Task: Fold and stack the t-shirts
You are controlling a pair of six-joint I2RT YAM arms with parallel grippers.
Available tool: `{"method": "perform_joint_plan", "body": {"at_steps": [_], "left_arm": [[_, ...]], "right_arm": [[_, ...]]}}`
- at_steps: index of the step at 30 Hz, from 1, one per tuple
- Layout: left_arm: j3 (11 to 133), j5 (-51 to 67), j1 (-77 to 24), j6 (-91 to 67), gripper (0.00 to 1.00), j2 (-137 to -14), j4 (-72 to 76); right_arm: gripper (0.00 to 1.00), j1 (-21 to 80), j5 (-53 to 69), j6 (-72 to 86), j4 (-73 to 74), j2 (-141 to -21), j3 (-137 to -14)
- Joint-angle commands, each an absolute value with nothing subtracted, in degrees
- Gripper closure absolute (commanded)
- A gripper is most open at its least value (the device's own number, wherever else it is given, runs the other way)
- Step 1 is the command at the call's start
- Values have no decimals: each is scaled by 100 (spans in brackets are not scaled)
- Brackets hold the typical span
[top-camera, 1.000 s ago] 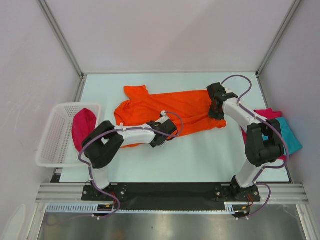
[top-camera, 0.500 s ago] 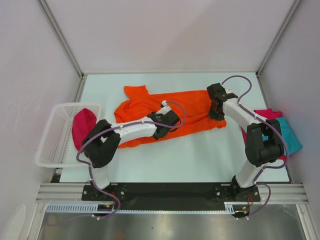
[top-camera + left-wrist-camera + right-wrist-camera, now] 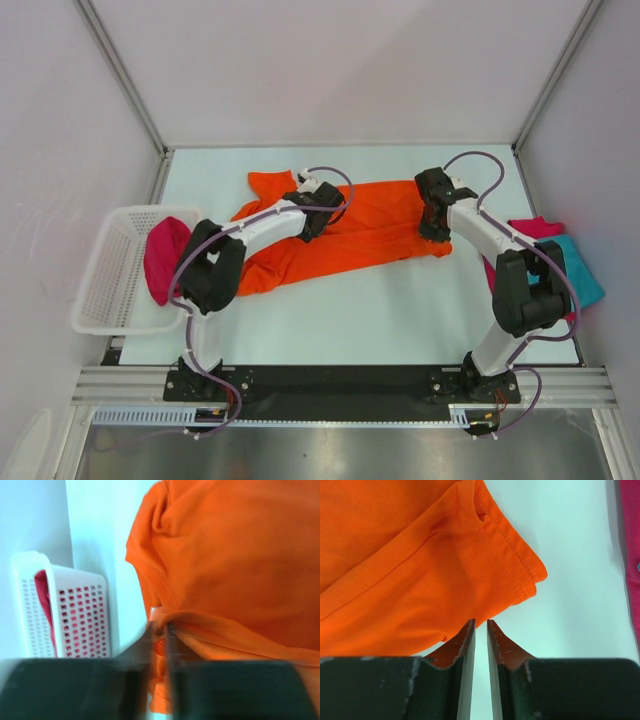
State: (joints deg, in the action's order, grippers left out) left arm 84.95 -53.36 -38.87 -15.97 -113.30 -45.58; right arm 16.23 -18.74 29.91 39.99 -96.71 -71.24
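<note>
Table (image 3: 400,310): pale, smooth, matte.

Orange t-shirt (image 3: 375,225): lies on the far-centre of the table. The long axis runs left to right, with the left end sagging toward the near edge. The hem end points right, and a sleeve juts toward the far-left. The cloth is soft knit and rumpled, with a double-stitched hem.

Basket (image 3: 100,290): white plastic mesh, rectangular, at the left table edge. It holds a bunched crimson t-shirt (image 3: 165,258).

Far-right edge: a second crimson t-shirt (image 3: 540,226) lies with a teal t-shirt (image 3: 585,275), and the two overlap.

Left pincer (image 3: 318,208): slightly apart and opening, at a raised fold of the orange t-shirt near its upper middle.

Right pincer (image 3: 432,228): sits at the shirt's right hem corner. The jaws are nearly together with a thin slit between them. I cannot tell whether cloth is pinched.
</note>
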Motion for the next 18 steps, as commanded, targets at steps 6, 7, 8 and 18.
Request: {"method": "perform_joint_plan", "body": {"at_steps": [6, 7, 8, 18], "left_arm": [[9167, -5379, -3797, -1529, 0, -11698, -4895], [9036, -5344, -3797, -1581, 1, -11611, -4922], [8948, -5300, -3797, -1695, 0, -11567, -4939], [7674, -4922, -4367, -2346, 1, -10583, -5027]], "right_arm": [[79, 1600, -1951, 2918, 3938, -9352, -6970], [79, 1617, -1951, 2918, 3920, -9352, -6952], [79, 1608, -1942, 2927, 3911, -9352, -6952], [79, 1670, -1898, 2953, 3858, -9395, -6952]]}}
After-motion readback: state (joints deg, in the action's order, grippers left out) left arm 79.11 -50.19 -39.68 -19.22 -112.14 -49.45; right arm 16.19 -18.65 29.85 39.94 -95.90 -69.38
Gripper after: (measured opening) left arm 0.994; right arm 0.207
